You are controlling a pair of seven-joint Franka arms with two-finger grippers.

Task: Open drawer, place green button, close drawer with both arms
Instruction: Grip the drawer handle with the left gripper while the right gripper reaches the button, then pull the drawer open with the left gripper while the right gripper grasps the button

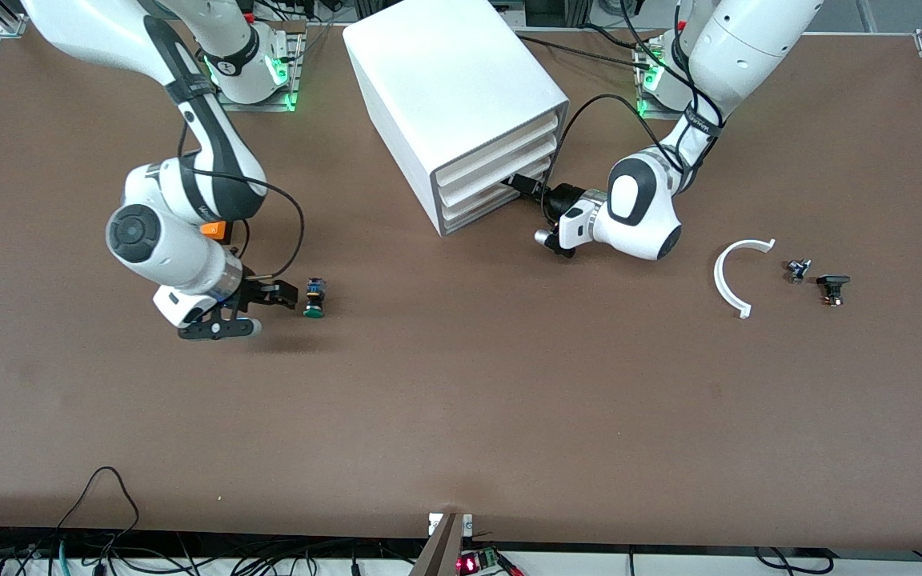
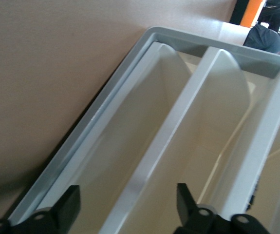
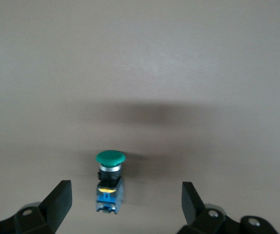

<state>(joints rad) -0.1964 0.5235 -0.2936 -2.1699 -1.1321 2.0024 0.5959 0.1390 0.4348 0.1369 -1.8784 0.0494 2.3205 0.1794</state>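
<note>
The white cabinet (image 1: 461,88) stands in the middle of the table near the arms' bases. Its lowest drawer (image 1: 473,210) looks flush with the two above it. My left gripper (image 1: 527,186) is open right in front of that drawer's front. In the left wrist view its fingers (image 2: 67,208) straddle a white ridge beside the lowest drawer (image 2: 125,146). The button (image 1: 314,298) lies on its side on the table toward the right arm's end, green cap toward the front camera. My right gripper (image 1: 271,312) is open and empty just beside it. In the right wrist view the button (image 3: 109,181) lies between the open fingers (image 3: 59,202).
An orange cube (image 1: 213,230) shows partly hidden by the right arm. Toward the left arm's end lie a white curved strip (image 1: 731,278), a small dark part (image 1: 797,270) and a small black flat-topped part (image 1: 833,288). Cables hang along the table's near edge.
</note>
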